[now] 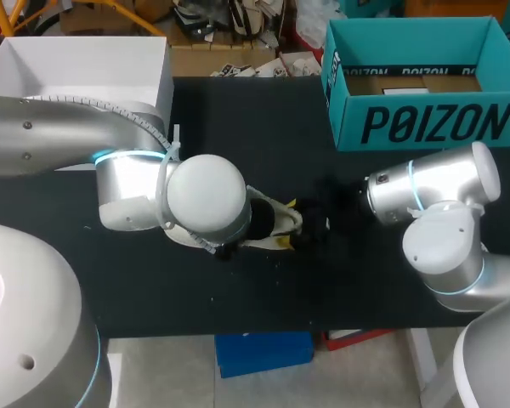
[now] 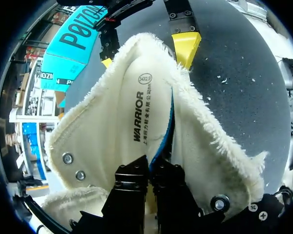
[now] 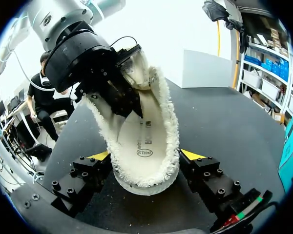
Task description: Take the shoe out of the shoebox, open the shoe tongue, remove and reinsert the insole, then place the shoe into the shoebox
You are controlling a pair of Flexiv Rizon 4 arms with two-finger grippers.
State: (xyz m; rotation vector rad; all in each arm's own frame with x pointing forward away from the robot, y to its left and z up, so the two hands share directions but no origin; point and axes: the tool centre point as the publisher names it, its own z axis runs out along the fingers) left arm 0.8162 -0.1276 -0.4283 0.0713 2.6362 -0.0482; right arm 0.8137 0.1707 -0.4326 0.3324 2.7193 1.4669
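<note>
Shoe [image 3: 144,141] is out of the shoebox [image 1: 425,123] and lies flat on its sole near the middle of the surface [image 1: 238,119], toward the front edge; the shoebox sits open at the far right corner, well apart. The left claw [image 2: 149,170] is pressed together inside the shoe, at the insole's edge; the right claw [image 3: 145,156] is spread wide with a yellow tip against each side of the heel, seemingly pinching the shoe there.

By its look the shoe is light and soft: a plush cream upper that folds and sags, with only the sole rim at the heel giving any stiffness; the fleece should grip well but compress, so a hold on pile alone may creep. I judge the firm heel and sole the right place to steady it, and the tongue's free top edge, away from the metal eyelets [image 2: 67,158], the place to pull; the insole will likely be thin and floppy, best pinched at the heel end.
</note>
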